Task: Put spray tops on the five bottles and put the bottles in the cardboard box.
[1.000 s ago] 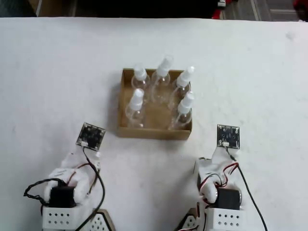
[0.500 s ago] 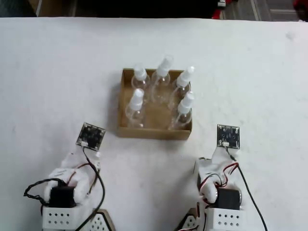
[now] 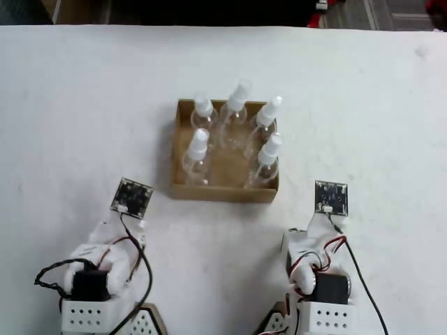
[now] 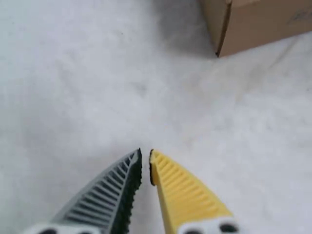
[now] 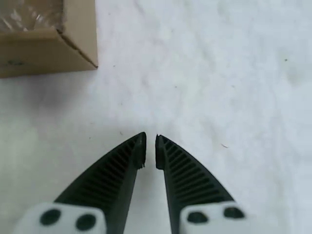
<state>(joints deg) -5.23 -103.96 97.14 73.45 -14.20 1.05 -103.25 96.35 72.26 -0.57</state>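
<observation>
All five bottles point(image 3: 197, 157), spray tops on, stand inside the cardboard box point(image 3: 223, 192) at the centre of the high view, so the task looks finished. The left gripper point(image 4: 145, 165) and right gripper point(image 5: 150, 151) are both clenched on nothing near the box's front corners. No further move seems needed.

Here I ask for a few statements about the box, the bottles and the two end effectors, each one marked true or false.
1. Five bottles stand inside the cardboard box. True.
2. One bottle has no top. False: all five carry white spray tops.
3. The left end effector holds a bottle. False: it is shut and empty, over the table.
4. The right end effector is shut, apart from the box. True.
</observation>
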